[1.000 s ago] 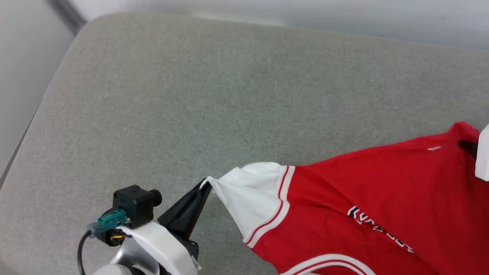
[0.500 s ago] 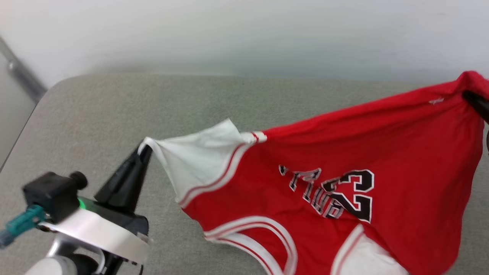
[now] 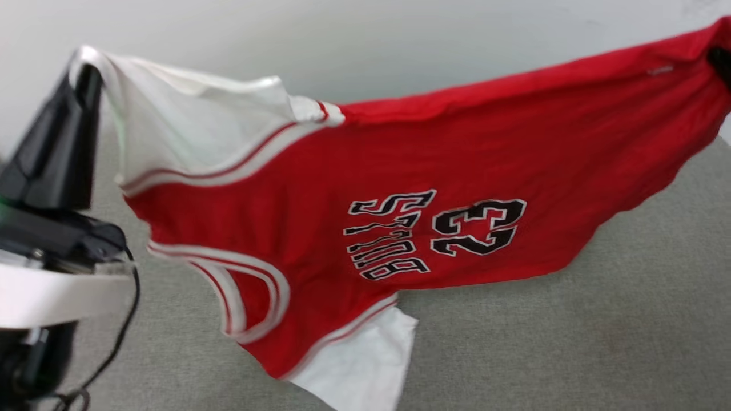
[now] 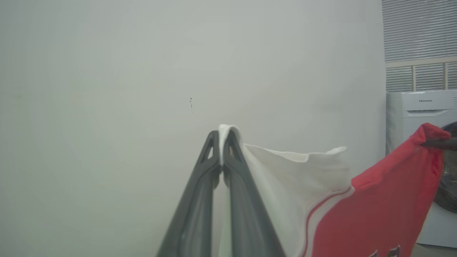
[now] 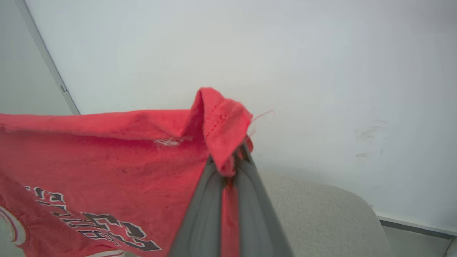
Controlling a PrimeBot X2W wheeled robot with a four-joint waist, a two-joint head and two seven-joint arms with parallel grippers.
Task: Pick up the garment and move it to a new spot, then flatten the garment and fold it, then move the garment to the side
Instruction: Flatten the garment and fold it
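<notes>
The garment (image 3: 400, 148), a red jersey T-shirt with white sleeves and black-and-white lettering, hangs stretched in the air between both grippers. My left gripper (image 3: 85, 63) is shut on the tip of a white sleeve at the upper left of the head view; the left wrist view shows white cloth pinched at the left gripper (image 4: 223, 134). My right gripper (image 3: 721, 57) is shut on a red corner at the upper right, and the right gripper (image 5: 230, 160) has red hem bunched over its tips. The other white sleeve (image 3: 365, 359) touches the grey surface (image 3: 571, 342) below.
The grey fabric surface (image 5: 314, 210) lies under the shirt, with a pale wall (image 3: 342, 34) behind it. A white washing machine (image 4: 421, 107) stands at the right of the left wrist view. A black cable (image 3: 123, 331) hangs from my left arm.
Both grippers have lifted the garment off the grey surface and spread it wide. The head camera has tilted up, bringing the wall and the chest lettering into view.
</notes>
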